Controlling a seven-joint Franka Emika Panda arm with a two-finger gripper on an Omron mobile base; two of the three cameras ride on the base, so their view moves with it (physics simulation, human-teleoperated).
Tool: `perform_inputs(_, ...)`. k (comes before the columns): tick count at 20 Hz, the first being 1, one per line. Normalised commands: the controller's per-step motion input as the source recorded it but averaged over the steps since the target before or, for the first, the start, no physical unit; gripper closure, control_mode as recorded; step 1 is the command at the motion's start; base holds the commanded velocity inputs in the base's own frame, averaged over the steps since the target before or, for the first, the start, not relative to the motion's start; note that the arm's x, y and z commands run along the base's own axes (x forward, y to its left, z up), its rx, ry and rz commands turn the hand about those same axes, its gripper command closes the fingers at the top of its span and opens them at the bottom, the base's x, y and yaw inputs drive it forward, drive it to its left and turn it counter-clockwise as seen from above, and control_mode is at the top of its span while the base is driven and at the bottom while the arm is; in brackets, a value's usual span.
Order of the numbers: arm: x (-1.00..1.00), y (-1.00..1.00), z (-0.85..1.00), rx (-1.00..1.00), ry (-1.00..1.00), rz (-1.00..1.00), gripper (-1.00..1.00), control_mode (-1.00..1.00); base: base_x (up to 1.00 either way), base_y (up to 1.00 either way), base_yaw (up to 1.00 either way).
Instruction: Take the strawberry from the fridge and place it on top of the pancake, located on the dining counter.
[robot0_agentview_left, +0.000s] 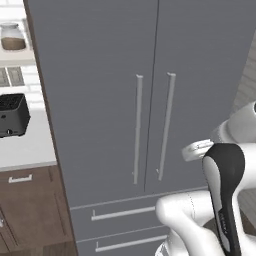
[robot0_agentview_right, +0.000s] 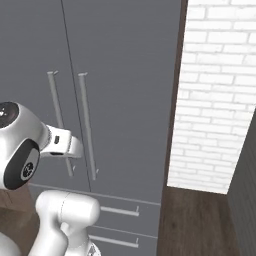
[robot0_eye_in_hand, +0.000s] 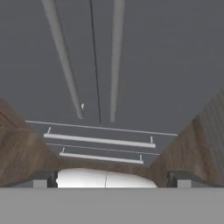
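Fridge: tall matte grey unit with flat, smooth fronts; both upper doors are closed, as are the two lower drawers. It stands between the wood cabinet on its left and the brick wall on its right.
Door handles: two long silver bars, round in section, mounted upright either side of the centre seam (seen from below in the hand view, they spread apart toward the top).
Drawer handles: two long silver bars, horizontal, one per drawer, stacked one above the other.
Gripper: two dark fingers spread wide at the lower corners of the hand view, nothing between them; it faces the fridge front, apart from it.
Arm: white glossy shells with dark joints, in front of the fridge's lower right.
Side counter: white flat top over a brown wood cabinet with one silver pull.
Toaster: one black boxy unit on that counter.
Jar: one clear container with brown contents on a shelf above.
Brick wall: white painted bricks, rough coursed texture.
Floor: dark wood planks.
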Motion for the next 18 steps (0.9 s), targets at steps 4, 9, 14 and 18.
perform_inputs(4, 0.00, 0.00, 0.00, 0.00, 0.00, 0.00, -1.00, 1.00, -0.01, 0.77, 0.00)
perform_inputs(9, 0.00, 0.00, 0.00, 0.00, 0.00, 0.00, -1.00, 1.00, -0.12, 0.09, 0.00)
perform_inputs(14, 0.00, 0.00, 0.00, 0.00, 0.00, 0.00, -1.00, 1.00, -0.65, 0.00, 0.00)
perform_inputs(18, 0.00, 0.00, 0.00, 0.00, 0.00, 0.00, -1.00, 1.00, -0.71, -0.01, 0.00)
